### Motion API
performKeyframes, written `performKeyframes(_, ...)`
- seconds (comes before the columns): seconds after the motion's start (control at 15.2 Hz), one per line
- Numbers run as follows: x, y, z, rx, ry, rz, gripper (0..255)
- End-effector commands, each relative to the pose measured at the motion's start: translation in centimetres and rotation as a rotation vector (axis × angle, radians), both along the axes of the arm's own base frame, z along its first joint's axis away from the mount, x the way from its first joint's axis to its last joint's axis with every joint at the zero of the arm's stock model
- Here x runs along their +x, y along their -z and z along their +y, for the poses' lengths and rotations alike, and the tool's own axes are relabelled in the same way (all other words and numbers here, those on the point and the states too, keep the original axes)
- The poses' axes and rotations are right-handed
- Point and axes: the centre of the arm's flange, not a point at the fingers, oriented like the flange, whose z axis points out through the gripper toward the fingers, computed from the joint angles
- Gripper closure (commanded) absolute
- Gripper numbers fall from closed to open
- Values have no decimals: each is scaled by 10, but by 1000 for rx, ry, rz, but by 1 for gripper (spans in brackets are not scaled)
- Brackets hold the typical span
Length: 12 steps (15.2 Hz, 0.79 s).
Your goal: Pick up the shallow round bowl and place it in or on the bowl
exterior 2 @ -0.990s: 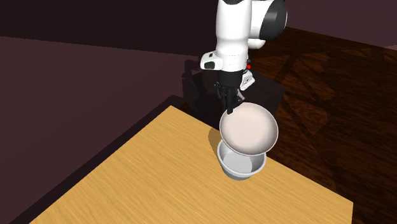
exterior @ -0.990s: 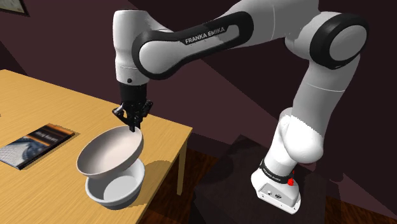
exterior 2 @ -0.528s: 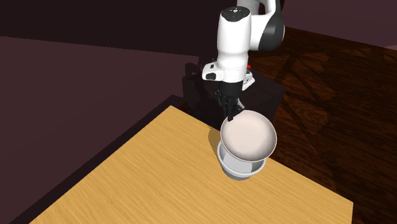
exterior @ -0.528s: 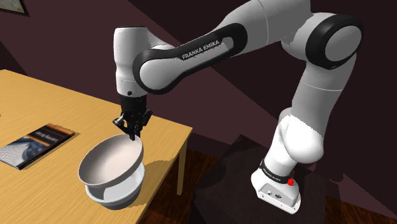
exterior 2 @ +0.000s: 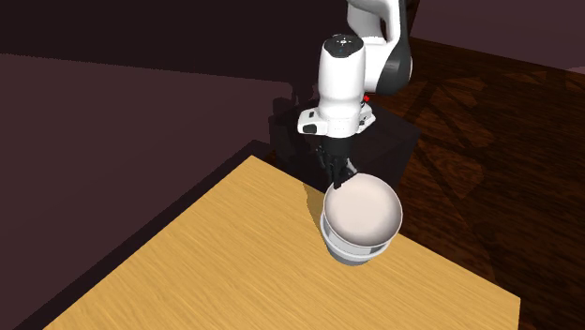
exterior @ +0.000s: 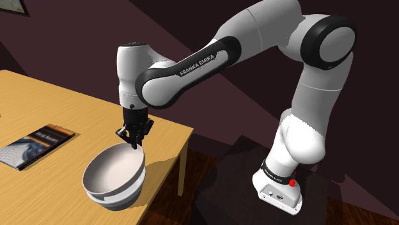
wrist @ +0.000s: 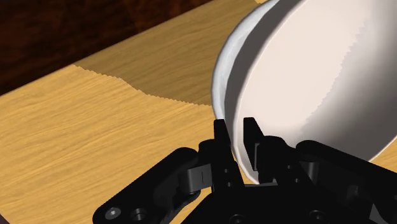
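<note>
- A book (exterior: 35, 146) lies flat on the wooden table (exterior: 70, 105), at the shoulder view's left.
- Near the table's corner stands a white bowl (exterior: 119, 203); the shallow round bowl (exterior: 112, 172), also white, rests tilted inside it.
- The gripper (exterior: 134, 139) points down, and its fingers (wrist: 221, 137) are clamped on the shallow bowl's raised rim.
- The arm's base sits on the dark stand (exterior: 230, 185), at the right.

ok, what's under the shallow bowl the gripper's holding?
The second white bowl, standing on the wooden table; its outer wall shows below the shallow bowl. Its inside is covered by the shallow bowl, which the gripper clasps by the rim.
</note>
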Motion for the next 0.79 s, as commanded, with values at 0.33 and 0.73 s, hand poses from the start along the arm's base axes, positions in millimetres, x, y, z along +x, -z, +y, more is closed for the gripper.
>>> performKeyframes(0.33, -1, 27, 0, 1, 0, -1, 255)
performKeyframes(0.73, -1, 27, 0, 1, 0, -1, 255)
